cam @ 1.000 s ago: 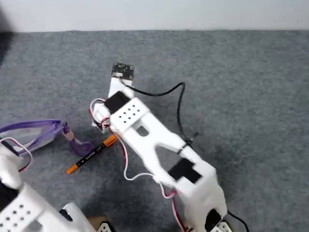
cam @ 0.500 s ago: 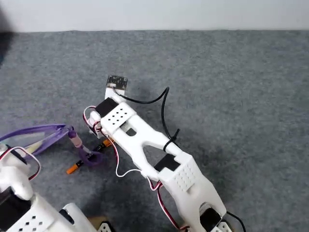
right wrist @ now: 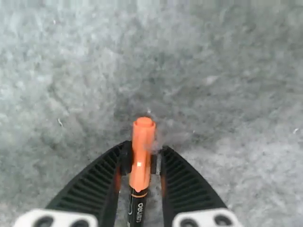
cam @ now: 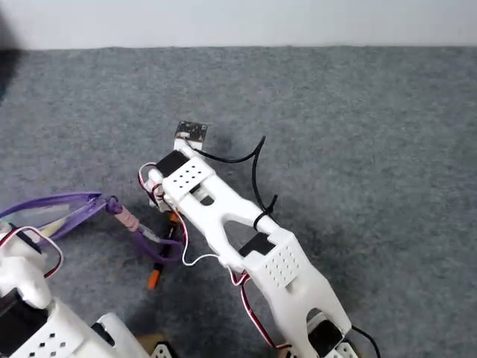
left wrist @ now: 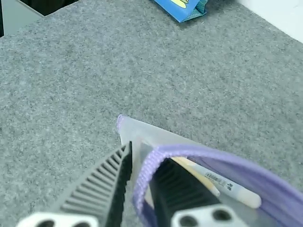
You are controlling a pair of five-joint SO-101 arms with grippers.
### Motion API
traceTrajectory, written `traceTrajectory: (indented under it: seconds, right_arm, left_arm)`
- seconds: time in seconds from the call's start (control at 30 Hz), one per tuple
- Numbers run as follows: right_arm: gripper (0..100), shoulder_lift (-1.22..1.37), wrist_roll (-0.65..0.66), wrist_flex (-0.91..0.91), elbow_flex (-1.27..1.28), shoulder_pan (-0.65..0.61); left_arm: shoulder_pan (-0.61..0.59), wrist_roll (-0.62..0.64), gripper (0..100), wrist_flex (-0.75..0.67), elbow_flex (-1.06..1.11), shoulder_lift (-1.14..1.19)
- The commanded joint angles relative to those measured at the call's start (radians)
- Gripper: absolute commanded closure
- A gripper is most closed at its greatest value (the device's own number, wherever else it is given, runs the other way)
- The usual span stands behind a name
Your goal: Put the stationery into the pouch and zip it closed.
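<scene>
In the right wrist view my right gripper [right wrist: 140, 153] is shut on a black marker with an orange cap [right wrist: 141, 142], just above the grey carpet. From above, the marker [cam: 159, 259] slants down from under the right arm's wrist [cam: 186, 179], its orange tip toward the front. A clear pouch with a purple zip edge [cam: 52, 209] lies at the left; its purple pull strap with a pink bead [cam: 131, 221] trails toward the marker. My left gripper [left wrist: 137, 153] is shut on the pouch's purple edge [left wrist: 199, 156]. A white pen [left wrist: 227, 187] lies inside the pouch.
Grey carpet [cam: 358, 149] covers the table up to a white wall [cam: 238, 22] at the back. A blue object [left wrist: 182, 7] lies far off in the left wrist view. The right arm's black cable [cam: 257, 171] loops above its wrist. Open carpet spreads to the right.
The right gripper came down over the marker and closed on it. The marker swung from lying sideways to pointing toward the front. The pouch's strap stretched out to the right.
</scene>
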Motion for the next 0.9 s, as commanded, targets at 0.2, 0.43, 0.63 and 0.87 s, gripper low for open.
traceTrajectory:
  seconds: [0.2, 0.43, 0.63, 0.87]
  right_arm:
    - [99.1, -0.122, 0.121, 0.202, -0.041, 0.102]
    - [99.1, -0.295, 0.235, 0.348, -0.041, 0.183]
    - [99.1, -0.470, 0.304, 0.438, -0.037, 0.300]
    - [99.1, -0.714, 0.416, 0.438, -0.037, 0.410]
  left_arm:
    - [0.035, -0.009, 99, 0.002, -0.019, -0.023]
    - [0.239, -0.002, 99, 0.003, -0.022, -0.023]
    - [0.385, 0.052, 99, -0.008, -0.107, -0.021]
    - [0.589, 0.147, 99, -0.061, -0.094, -0.020]
